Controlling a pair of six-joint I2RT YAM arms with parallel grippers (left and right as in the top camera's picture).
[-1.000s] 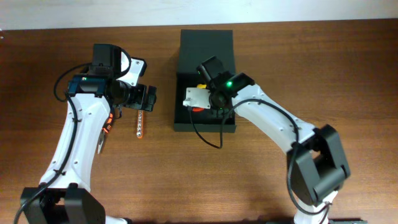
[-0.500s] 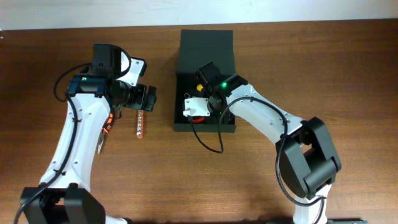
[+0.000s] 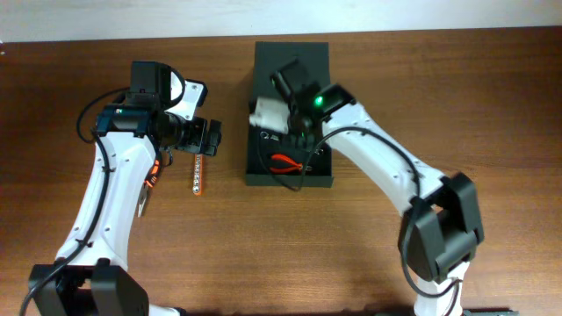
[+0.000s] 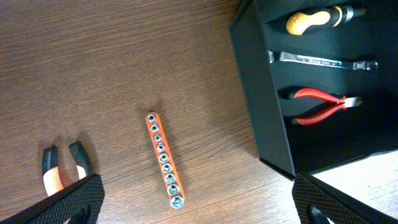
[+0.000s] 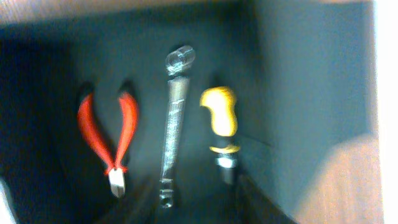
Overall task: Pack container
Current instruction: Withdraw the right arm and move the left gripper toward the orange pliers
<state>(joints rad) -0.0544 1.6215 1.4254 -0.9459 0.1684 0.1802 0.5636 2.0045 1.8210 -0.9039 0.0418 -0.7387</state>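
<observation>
The dark container [image 3: 320, 180] sits mid-table with its flap lid [image 3: 291, 60] folded open at the back. Inside lie red-handled pliers [image 3: 286, 162], a silver wrench [image 4: 320, 61] and a yellow-handled screwdriver [image 4: 314, 18]. My right gripper [image 3: 279, 125] hovers over the container's back half. Its wrist view is blurred, but the dark fingers [image 5: 264, 202] stand apart with nothing between them, above the pliers [image 5: 109, 137], wrench [image 5: 174, 124] and screwdriver [image 5: 221, 121]. My left gripper [image 4: 199, 211] is open, high above an orange socket rail [image 4: 165, 158] on the table.
Orange-and-black pliers [image 4: 62, 171] lie left of the socket rail [image 3: 198, 175]. The container's left wall [image 4: 261, 99] stands close on the rail's right. Bare wooden table surrounds the box, and a pale wall edge runs along the back.
My right gripper has opened and released the red pliers, which now lie in the container. It has drawn back toward the lid. The left arm has not moved.
</observation>
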